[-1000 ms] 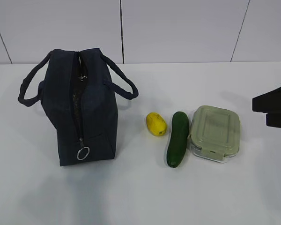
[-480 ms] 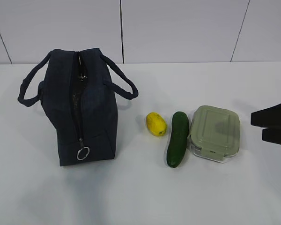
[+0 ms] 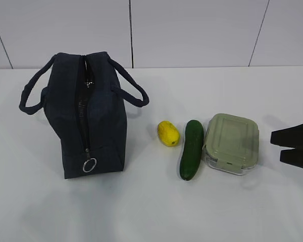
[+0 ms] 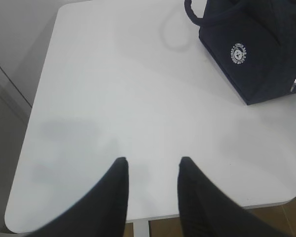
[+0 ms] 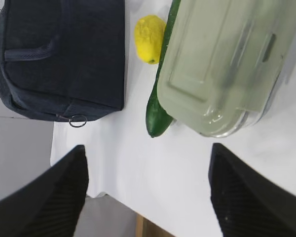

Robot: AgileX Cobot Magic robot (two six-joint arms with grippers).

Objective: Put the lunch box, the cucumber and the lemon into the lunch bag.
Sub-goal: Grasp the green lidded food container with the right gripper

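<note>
The dark navy lunch bag [image 3: 93, 118] stands upright at the left, its ring pull [image 3: 89, 165] hanging at the near end of the top zipper. To its right lie the yellow lemon [image 3: 168, 133], the dark green cucumber [image 3: 192, 149] and the lunch box [image 3: 232, 142] with its sage-green lid, side by side. My right gripper [image 3: 276, 146] is open and empty, just right of the lunch box; its wrist view shows the lunch box [image 5: 227, 64], cucumber [image 5: 160, 101], lemon [image 5: 149, 38] and bag [image 5: 64, 54] ahead of the wide-open gripper [image 5: 149, 148]. My left gripper [image 4: 153, 160] is open and empty over bare table, out of the exterior view.
The white table [image 3: 141, 212] has its left edge and near corner in the left wrist view [image 4: 34, 163]. The bag's side with the round white logo [image 4: 239, 52] faces the left gripper. A white panelled wall [image 3: 192, 30] stands behind the table.
My right gripper has sunk lower at the right edge of the exterior view, beside the lunch box. Nothing else has moved.
</note>
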